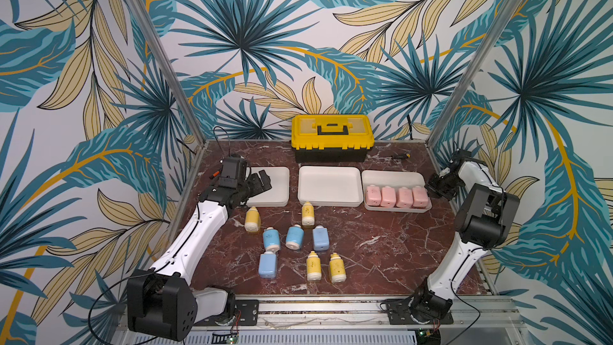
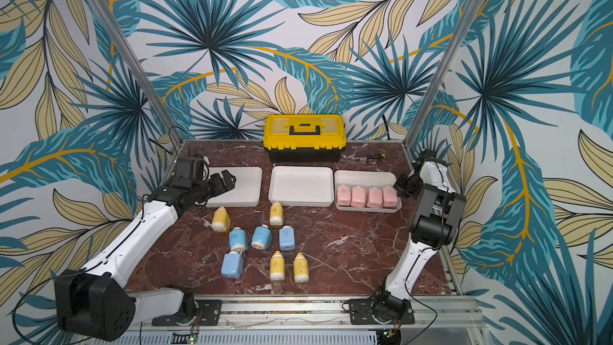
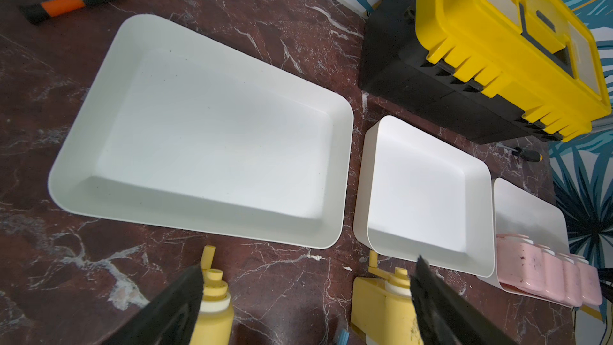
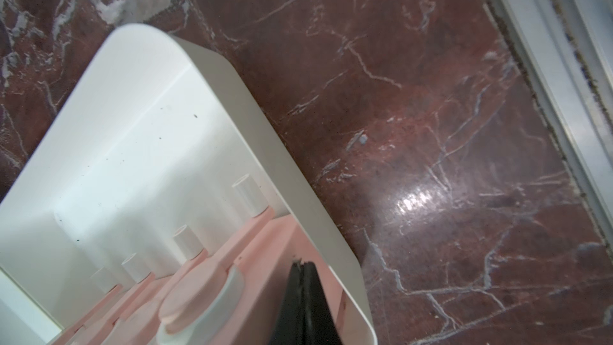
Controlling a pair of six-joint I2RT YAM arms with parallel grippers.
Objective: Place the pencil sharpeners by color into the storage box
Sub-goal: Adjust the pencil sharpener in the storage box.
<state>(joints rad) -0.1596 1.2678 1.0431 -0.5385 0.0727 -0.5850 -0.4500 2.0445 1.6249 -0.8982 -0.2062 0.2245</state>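
A red-brown marble tabletop (image 1: 381,253) carries everything. At its far edge stands a yellow-and-black toolbox (image 1: 332,137), lid shut. Just in front of it, 3 shallow white trays of the storage box lie in a row, close together: the left tray (image 1: 277,187), the middle tray (image 1: 329,185) and the right tray (image 1: 394,177). The left and middle trays hold nothing. The left gripper (image 1: 262,180) hovers just in front of the left tray, its fingers spread wide with nothing between them. The right gripper (image 4: 303,280) sits at the right end of the right tray, its fingers pressed together and holding nothing. 4 pink sharpeners (image 1: 396,196) stand side by side along the near wall of the right tray. On the bare table in front of the trays, 4 blue sharpeners (image 1: 294,237) cluster near the middle, with 4 yellow sharpeners (image 1: 252,220) around them: 2 just before the left and middle trays, 2 side by side nearest the robot. A small screwdriver (image 1: 399,156) lies right of the toolbox, and an orange-and-black screwdriver (image 3: 76,0) shows in the left wrist view beyond the left tray.
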